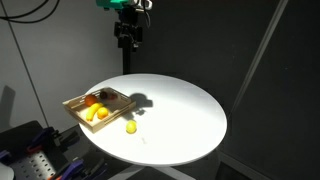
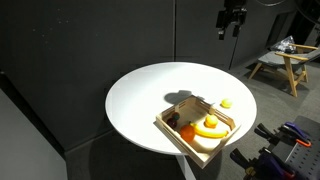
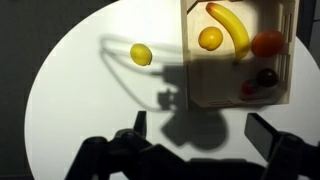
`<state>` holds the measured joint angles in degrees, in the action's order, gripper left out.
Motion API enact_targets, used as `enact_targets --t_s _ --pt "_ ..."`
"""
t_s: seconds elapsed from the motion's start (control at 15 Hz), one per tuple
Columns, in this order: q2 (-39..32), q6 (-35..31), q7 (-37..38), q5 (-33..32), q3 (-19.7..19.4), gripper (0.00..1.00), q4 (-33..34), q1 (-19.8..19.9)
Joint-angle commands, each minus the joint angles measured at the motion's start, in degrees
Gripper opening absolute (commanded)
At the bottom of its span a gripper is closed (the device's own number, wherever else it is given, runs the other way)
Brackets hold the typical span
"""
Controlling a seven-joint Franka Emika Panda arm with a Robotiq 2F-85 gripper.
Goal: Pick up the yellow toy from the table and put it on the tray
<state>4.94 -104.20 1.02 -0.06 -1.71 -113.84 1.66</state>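
Note:
The yellow toy [image 3: 141,55] is a small round bright-yellow ball lying on the white table [image 3: 70,110], just left of the tray [image 3: 215,88] in the wrist view. Both exterior views show the yellow toy [image 1: 130,127] [image 2: 226,103] next to the wooden tray [image 1: 116,96] [image 2: 176,133], not inside it. My gripper [image 3: 200,128] hangs high above the table, open, with nothing between its fingers [image 3: 139,124]. In the exterior views the gripper [image 1: 127,40] [image 2: 232,24] is well above the table's far side.
The tray holds a yellow banana-like toy [image 3: 232,25], an orange-yellow ball [image 3: 210,38], an orange round toy [image 3: 267,43] and a dark red piece [image 3: 264,79]. A wooden armchair [image 2: 283,62] stands beyond the table. Equipment [image 1: 35,155] sits near the table's edge.

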Motion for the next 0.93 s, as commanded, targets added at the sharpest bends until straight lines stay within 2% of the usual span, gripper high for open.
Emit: enact_targets --t_s 0.0,0.27,0.87 --pt "-1.01 -0.48 3.51 -1.19 -1.21 1.00 0.67 1.52" --pt "-2.40 -2.20 2.24 -0.29 -2.52 1.00 -0.16 2.64" --pt "-8.00 -12.16 -0.18 1.38 -2.80 1.00 -1.69 2.74"
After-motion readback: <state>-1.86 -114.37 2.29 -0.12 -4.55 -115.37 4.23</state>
